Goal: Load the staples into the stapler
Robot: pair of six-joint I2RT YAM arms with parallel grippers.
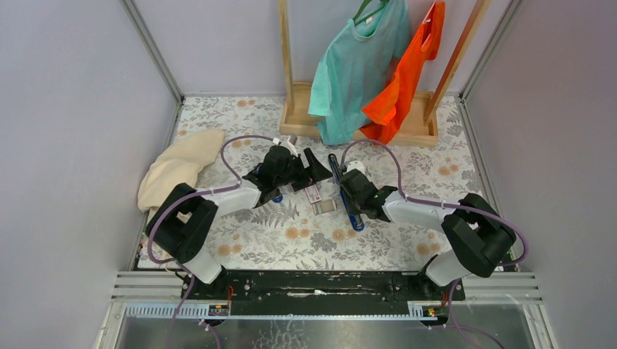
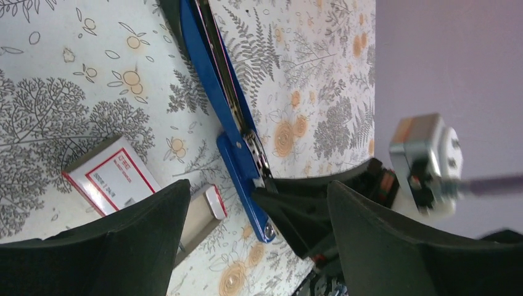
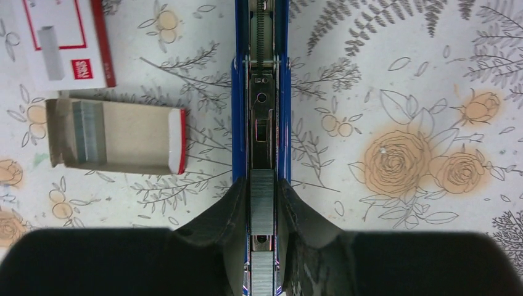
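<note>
Staples (image 3: 262,200): silvery-grey strip lying lengthwise in the open channel of the stapler (image 3: 239,123), at the end nearest the right wrist camera. Right gripper (image 3: 262,191) is clenched on the stapler, one dark finger (image 3: 231,213) pressed to each long side, and the fingers overlap the blue side rails. The stapler is blue and opened out flat, with its metal channel facing up. It sits around the middle of the worktop (image 1: 291,247), a bit right of centre, its length running from near side to far side.

Just left of the stapler is a cardboard tray (image 3: 132,139) with a red end and spare staples (image 3: 88,132) at its far-left end. Beside the tray, touching or nearly so, is a white-and-red box sleeve (image 3: 61,37).

Left gripper (image 2: 259,191) is released, jaws wide with nothing between them. It is above the sleeve and tray, pointing toward the stapler; it is not touching the worktop.

At the left edge is a beige cloth (image 1: 178,171). At the far edge is a wooden rack (image 1: 360,131) with a teal shirt (image 1: 356,65) and an orange shirt (image 1: 407,80) hanging on it.
</note>
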